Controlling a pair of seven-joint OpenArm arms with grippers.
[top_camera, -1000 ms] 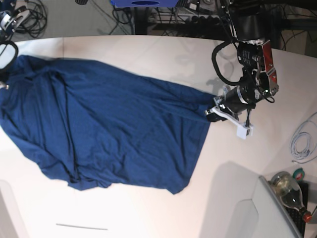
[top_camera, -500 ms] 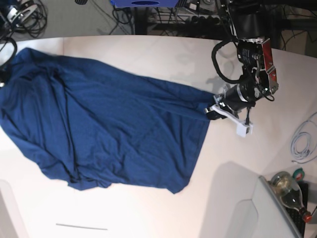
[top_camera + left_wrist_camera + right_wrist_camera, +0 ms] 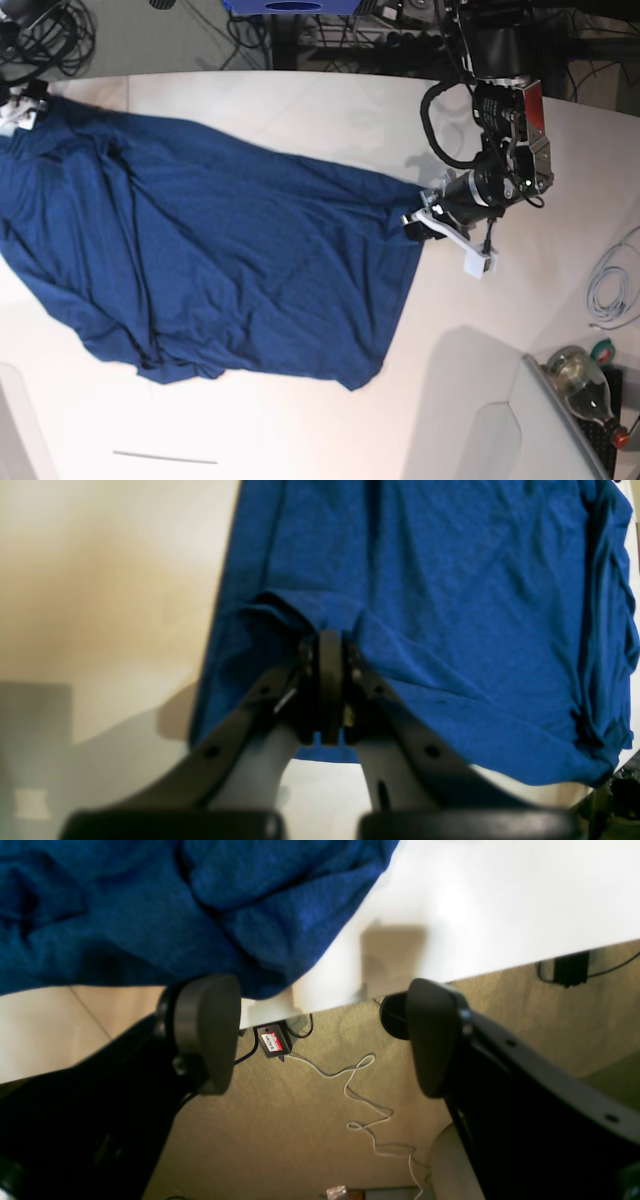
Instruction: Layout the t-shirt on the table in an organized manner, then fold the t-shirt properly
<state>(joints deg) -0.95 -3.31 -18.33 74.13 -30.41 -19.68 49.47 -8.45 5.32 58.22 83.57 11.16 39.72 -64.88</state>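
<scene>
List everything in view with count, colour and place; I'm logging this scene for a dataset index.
t-shirt: one, dark navy, spread across the table's left and middle.
table: one, white, under the shirt.
cable: one, pale grey, coiled at the table's right edge.
bottle: one, clear glass, lower right corner.
floor cable: one, white, on the carpet past the table edge.
left gripper: one, black, shut on the t-shirt's edge.
right gripper: one, black, open, holding nothing, beside the shirt at the table edge.
</scene>
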